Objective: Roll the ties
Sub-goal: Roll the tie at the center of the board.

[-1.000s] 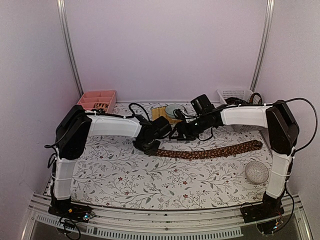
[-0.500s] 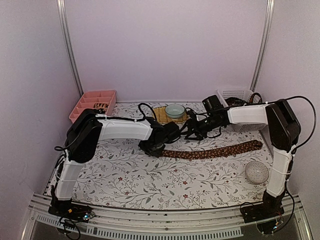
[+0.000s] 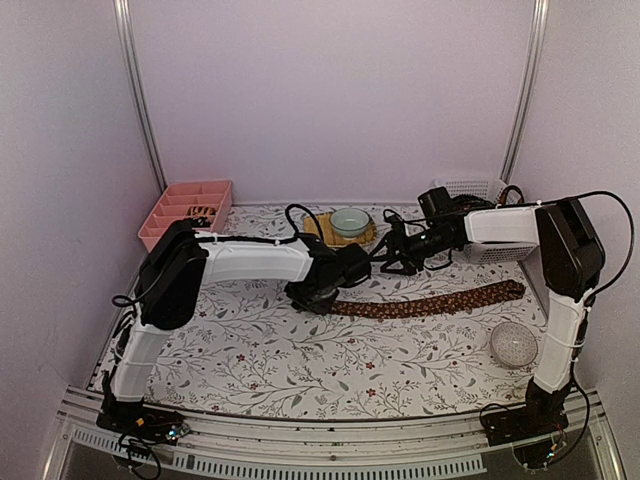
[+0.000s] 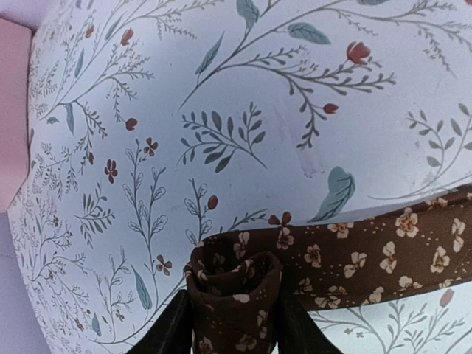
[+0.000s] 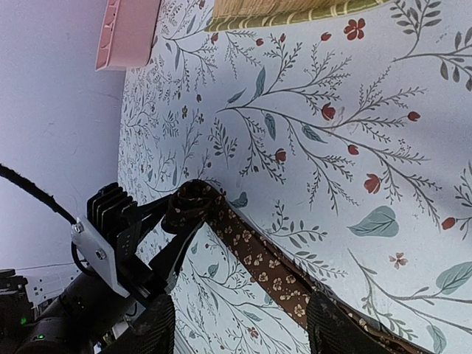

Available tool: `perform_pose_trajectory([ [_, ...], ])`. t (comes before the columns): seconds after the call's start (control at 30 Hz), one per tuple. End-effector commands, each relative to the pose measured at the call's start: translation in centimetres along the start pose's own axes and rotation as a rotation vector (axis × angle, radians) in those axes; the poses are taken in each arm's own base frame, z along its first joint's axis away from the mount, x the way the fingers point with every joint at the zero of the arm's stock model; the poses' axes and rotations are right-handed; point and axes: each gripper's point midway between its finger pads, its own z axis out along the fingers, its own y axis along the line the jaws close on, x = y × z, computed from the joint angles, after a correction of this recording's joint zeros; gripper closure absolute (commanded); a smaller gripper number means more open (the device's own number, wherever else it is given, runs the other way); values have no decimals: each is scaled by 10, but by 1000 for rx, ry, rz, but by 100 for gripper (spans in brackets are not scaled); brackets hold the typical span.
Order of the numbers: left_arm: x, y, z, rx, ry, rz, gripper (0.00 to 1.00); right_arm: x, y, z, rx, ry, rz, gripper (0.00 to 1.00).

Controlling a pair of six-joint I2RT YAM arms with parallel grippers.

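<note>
Tie (image 3: 430, 303) lies flat on the near side of the mat (image 3: 318, 228), long axis left-right, rolled end leftward between left gripper (image 4: 234, 324) fingers (image 4: 173, 332); pinch or release unclear; right gripper (image 5: 242, 306) gapes empty.

Plain pale lilac walls (image 3: 330, 90) close the booth in at the back and on both sides, and a slim metal post (image 3: 139, 100) runs up each rear corner, leaning slightly outward towards the top. The surface (image 3: 250, 352) is covered with a white cloth printed with grey-green leafy sprigs and small red flowers, lying flat from the back wall to a ribbed metal rail (image 3: 330, 462) along the near edge. The light is soft and even, with only faint shadows on the cloth; no window shows.
</note>
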Motion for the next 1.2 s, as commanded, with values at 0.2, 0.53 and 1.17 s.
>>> perform_pose_trajectory([
  [0.2,1,-9,-5,-15,-9,40,60,-5,4,-4,-15,-1,-6,39],
  [0.53,4,-9,-4,-47,-9,57,69,-6,6,-4,-25,-2,-8,40],
  [1.17,-14,-36,-21,176,-65,-47,46,2,14,0,-67,31,16,41],
])
